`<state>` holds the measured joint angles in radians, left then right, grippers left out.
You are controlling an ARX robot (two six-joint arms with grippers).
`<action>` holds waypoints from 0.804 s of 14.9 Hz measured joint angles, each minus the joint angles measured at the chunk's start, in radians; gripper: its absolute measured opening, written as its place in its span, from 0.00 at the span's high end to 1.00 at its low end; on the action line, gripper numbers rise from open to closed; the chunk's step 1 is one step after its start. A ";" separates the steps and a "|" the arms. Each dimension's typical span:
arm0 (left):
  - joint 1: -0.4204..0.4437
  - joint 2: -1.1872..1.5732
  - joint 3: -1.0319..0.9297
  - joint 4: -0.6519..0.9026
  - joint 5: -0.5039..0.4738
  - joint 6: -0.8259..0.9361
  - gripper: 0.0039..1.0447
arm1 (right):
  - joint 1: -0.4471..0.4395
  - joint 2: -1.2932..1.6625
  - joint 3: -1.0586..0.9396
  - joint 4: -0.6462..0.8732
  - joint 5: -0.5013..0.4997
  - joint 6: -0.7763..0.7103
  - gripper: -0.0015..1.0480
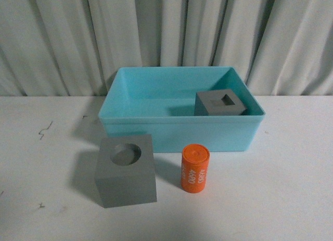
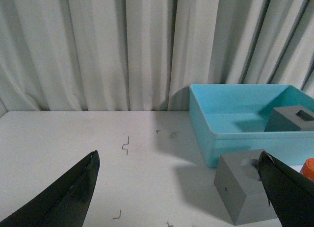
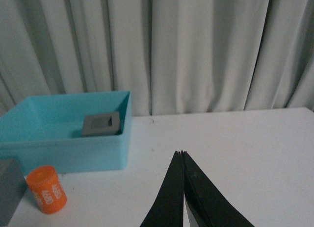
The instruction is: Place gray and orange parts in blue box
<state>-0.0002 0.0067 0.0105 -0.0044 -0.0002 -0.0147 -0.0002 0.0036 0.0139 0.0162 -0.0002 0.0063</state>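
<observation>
One round-recessed gray cube (image 2: 239, 190) near splayed left end effector (image 2: 177, 155)

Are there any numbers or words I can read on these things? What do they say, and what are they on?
"4680": white digits running sideways on the orange cylinder.
A second white line next to it on the same cylinder is turned away and too blurred to read.
No writing shows on the gray cube with the round recess, the gray cube with the rectangular recess or the blue box.
</observation>
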 joint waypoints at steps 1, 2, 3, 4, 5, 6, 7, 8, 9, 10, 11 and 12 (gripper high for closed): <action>0.000 0.000 0.000 0.002 0.000 0.000 0.06 | 0.000 0.000 -0.002 -0.024 0.000 0.000 0.98; 0.000 0.000 0.000 0.001 0.001 0.000 0.06 | 0.000 0.001 -0.002 -0.021 0.000 0.000 0.98; 0.000 0.000 0.000 0.001 0.000 0.000 0.06 | 0.000 0.000 -0.002 -0.019 0.000 0.000 0.98; 0.000 0.000 0.000 0.001 0.000 0.000 0.06 | 0.000 0.000 -0.002 -0.019 0.000 0.000 0.86; 0.000 0.000 0.000 0.001 0.000 0.000 0.06 | 0.000 0.000 -0.002 -0.020 0.000 0.000 0.76; 0.000 0.000 0.000 0.001 0.000 0.000 0.06 | 0.000 0.000 -0.002 -0.020 0.000 0.000 0.64; 0.000 0.000 0.000 0.001 0.000 0.000 0.06 | 0.000 0.000 -0.002 -0.020 0.000 0.000 0.53; -0.007 0.021 0.027 -0.092 -0.013 -0.022 0.06 | 0.000 0.000 -0.002 -0.020 0.000 0.000 0.41; -0.056 0.249 0.155 -0.313 -0.049 -0.155 0.06 | 0.000 0.000 -0.002 -0.020 0.001 0.000 0.29; -0.106 0.455 0.236 -0.295 -0.052 -0.265 0.06 | 0.000 0.000 -0.002 -0.019 0.000 0.000 0.18; -0.159 0.615 0.296 -0.203 -0.053 -0.325 0.06 | 0.000 0.000 -0.002 -0.020 0.001 0.000 0.08; -0.212 0.768 0.363 -0.107 -0.051 -0.353 0.06 | 0.000 0.000 -0.002 -0.020 0.000 0.000 0.05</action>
<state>-0.2123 0.7746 0.3737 -0.1116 -0.0513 -0.3676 -0.0002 0.0036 0.0116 -0.0036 0.0002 0.0059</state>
